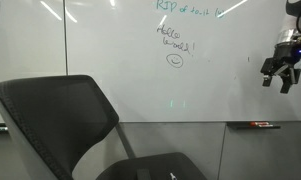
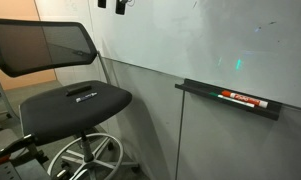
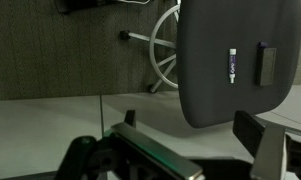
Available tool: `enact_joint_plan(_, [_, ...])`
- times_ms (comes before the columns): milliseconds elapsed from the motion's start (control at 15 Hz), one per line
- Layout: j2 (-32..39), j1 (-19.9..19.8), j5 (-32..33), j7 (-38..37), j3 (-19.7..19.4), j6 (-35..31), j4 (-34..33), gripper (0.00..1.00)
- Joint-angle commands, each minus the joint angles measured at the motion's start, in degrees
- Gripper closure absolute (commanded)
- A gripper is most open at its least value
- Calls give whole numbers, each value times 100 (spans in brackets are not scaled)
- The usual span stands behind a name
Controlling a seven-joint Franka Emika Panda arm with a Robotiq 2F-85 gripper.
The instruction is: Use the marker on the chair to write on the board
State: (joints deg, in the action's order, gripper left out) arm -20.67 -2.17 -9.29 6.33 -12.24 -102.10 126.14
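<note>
The marker (image 3: 231,65), a slim pale stick with a purple label, lies on the dark seat of the black office chair (image 3: 215,70) (image 2: 82,93). It appears as a pale speck on the seat in an exterior view. The chair shows in both exterior views (image 1: 60,115) (image 2: 45,45). The white board (image 1: 140,60) carries green handwriting and a smiley face. My gripper (image 1: 279,72) hangs high in front of the board, far above the chair. In the wrist view its fingers (image 3: 190,122) are spread apart and empty. Only its tips show at the top edge of an exterior view (image 2: 120,5).
A red-and-white marker-like item (image 2: 240,98) lies on the grey rail (image 2: 205,92) under the board; it also shows in an exterior view (image 1: 255,125). The chair's chrome foot ring (image 2: 85,160) stands on carpet. A grey rectangular patch (image 3: 267,65) sits beside the marker.
</note>
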Motion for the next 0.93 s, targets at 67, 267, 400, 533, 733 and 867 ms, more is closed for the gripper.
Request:
enact_joint_plan(67, [49,135,-130,163,476,-159,182,0])
enact_joint_plan(267, [79,408,-85,198,929,-245,441,0])
enact_joint_plan(400, [163,638,-88,150,1253,-379,606,0])
enact_joint_plan(533, [283,872,-96,135,1545,-544,725,0])
enact_joint_plan(733, [584,1160,-98,-74,1942,-843,767,0])
enact_joint_plan(867, [829,1318,-100,-335,2198,-1265,785,0])
